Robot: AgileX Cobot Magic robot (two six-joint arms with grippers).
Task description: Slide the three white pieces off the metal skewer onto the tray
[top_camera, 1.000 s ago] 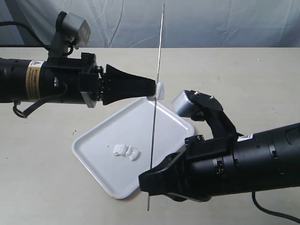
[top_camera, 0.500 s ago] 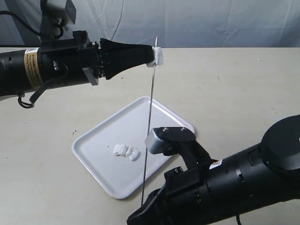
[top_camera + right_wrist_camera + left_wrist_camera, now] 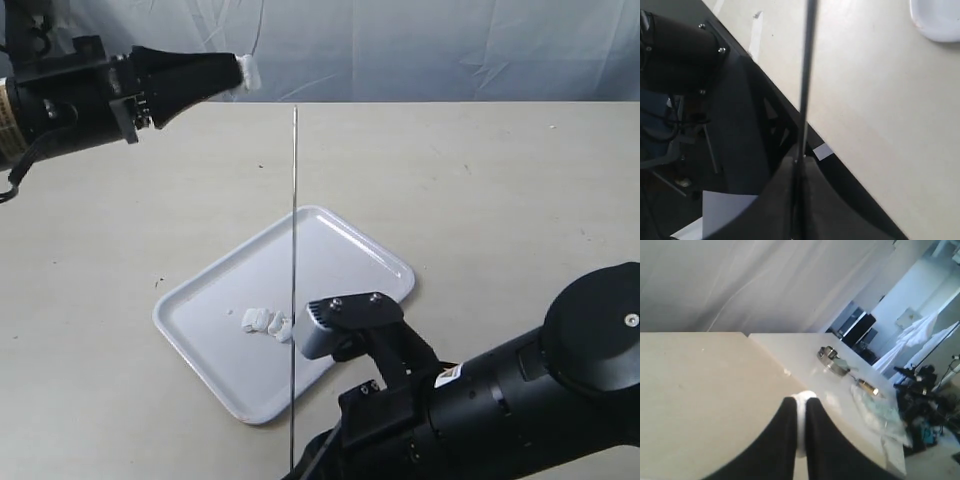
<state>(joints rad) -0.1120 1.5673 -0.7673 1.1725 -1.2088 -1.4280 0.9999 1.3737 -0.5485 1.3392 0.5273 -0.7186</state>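
Left gripper (image 3: 235, 72) is high over the far-left side of the table (image 3: 480, 180), jaws pinched on one white piece (image 3: 246, 72). The left wrist view agrees: the piece (image 3: 801, 412) is squeezed between both fingers (image 3: 782, 440). It is off the skewer (image 3: 293, 250) and well apart from it.

The skewer stands near upright, bare along its visible length. Its lower end is clamped in the right gripper (image 3: 796, 162), jaws closed on it.

In the exterior view the skewer crosses in front of the tray (image 3: 340, 260), which lies flat on the table. A small cluster of pieces (image 3: 268, 323) rests on the tray just beside the skewer line; count unclear.
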